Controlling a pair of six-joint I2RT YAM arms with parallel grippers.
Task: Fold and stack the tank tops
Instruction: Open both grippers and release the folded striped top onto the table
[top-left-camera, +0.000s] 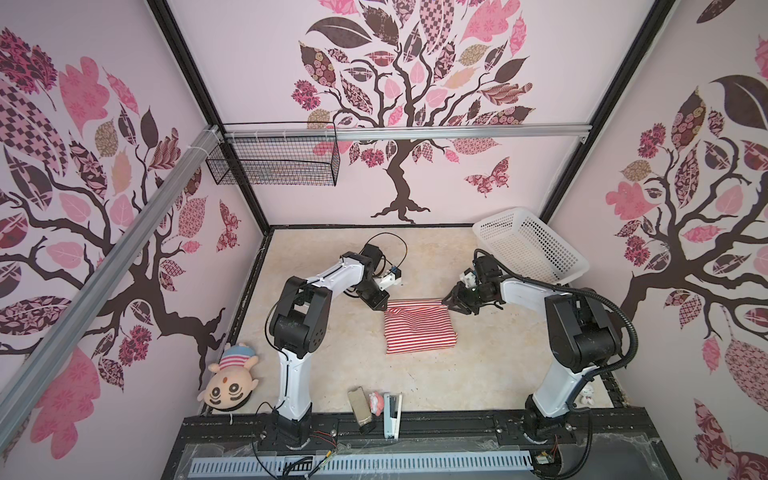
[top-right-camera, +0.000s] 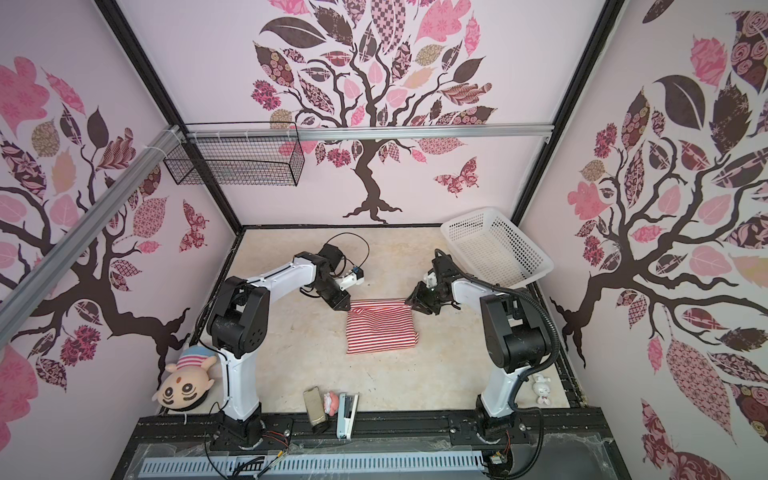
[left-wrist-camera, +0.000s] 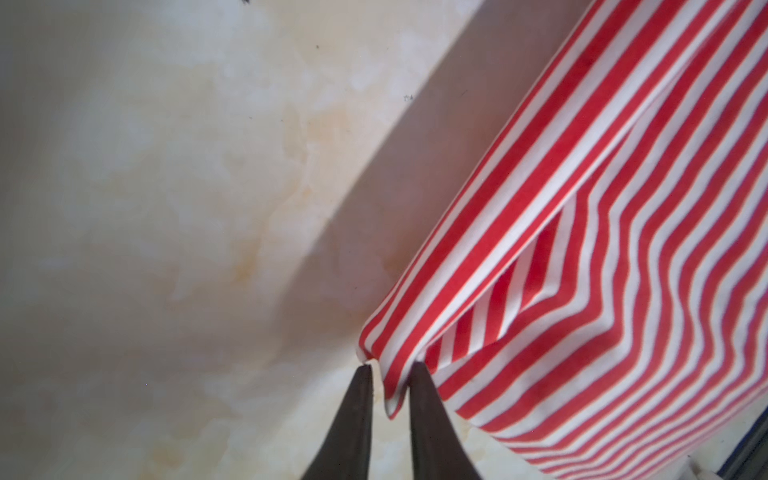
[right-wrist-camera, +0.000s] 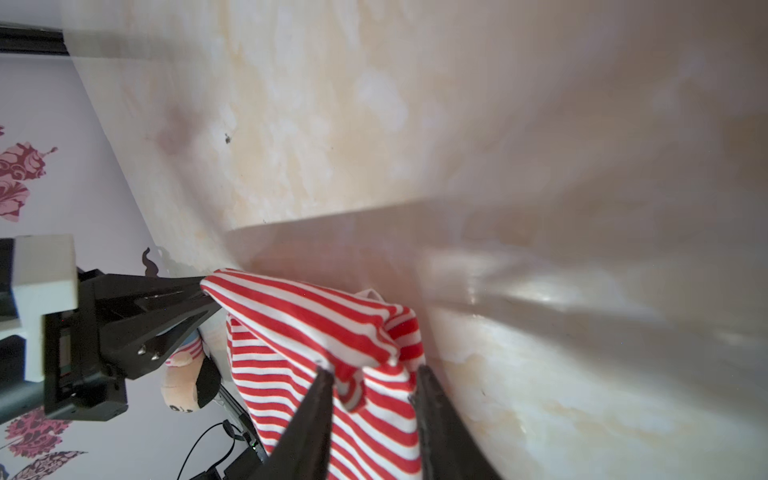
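Observation:
The red-and-white striped tank top (top-left-camera: 419, 328) (top-right-camera: 382, 330) lies folded into a rough square at the middle of the table, its far edge lifted slightly. My left gripper (top-left-camera: 384, 307) (top-right-camera: 348, 308) is at the far left corner. In the left wrist view its fingers (left-wrist-camera: 390, 370) stand slightly apart, open, with a loose cloth corner (left-wrist-camera: 392, 399) in the gap. My right gripper (top-left-camera: 445, 305) (top-right-camera: 409, 304) is at the far right corner. In the right wrist view its jaws (right-wrist-camera: 372, 374) are open, with bunched cloth (right-wrist-camera: 311, 332) lying loosely between them.
A white plastic basket (top-left-camera: 532, 245) stands tilted at the back right behind my right arm. A black wire basket (top-left-camera: 274, 160) hangs on the back wall. A plush doll (top-left-camera: 230, 382) lies at the front left. Small items (top-left-camera: 376, 405) sit at the front edge, and a small white figure (top-left-camera: 587, 395) at the front right.

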